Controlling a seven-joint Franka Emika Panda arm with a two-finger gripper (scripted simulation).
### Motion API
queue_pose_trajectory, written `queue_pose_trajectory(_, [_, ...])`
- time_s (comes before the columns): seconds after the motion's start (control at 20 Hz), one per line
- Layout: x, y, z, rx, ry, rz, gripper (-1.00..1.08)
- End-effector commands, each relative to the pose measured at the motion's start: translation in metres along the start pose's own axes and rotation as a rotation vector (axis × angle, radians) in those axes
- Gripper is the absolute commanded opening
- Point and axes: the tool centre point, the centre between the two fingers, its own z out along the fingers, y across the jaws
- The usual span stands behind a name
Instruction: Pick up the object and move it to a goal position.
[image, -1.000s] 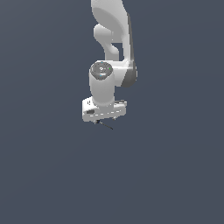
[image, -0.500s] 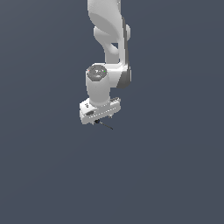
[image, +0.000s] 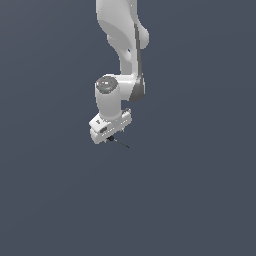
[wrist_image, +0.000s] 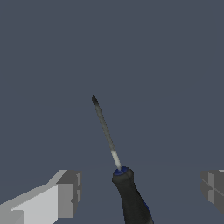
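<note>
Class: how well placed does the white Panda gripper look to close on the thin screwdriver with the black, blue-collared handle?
Probably well placed. In the wrist view the handle of the screwdriver lies between the two fingers with open gaps on both sides and nothing blocking. Its height relative to the gripper cannot be told.

Backdrop (image: 200, 190): uniform dark slate blue-grey, matte, filling both views edge to edge. No visible seam between floor and wall. Faint horizontal tonal change low in the wrist view, slightly lighter below. Lighting: even, diffuse, without distinct cast shadows on the ground.
</note>
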Motion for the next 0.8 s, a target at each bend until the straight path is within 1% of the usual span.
queue_pose_trajectory(0.0, [-0.006,-0.001,0.005,-0.001,0.003,-0.062,1.00])
queue_pose_trajectory(0.4, [-0.023,-0.004,0.017,-0.003,0.011,-0.239,1.00])
queue_pose_trajectory(0.75, [-0.032,-0.006,0.024,-0.005,0.016,-0.331,1.00])
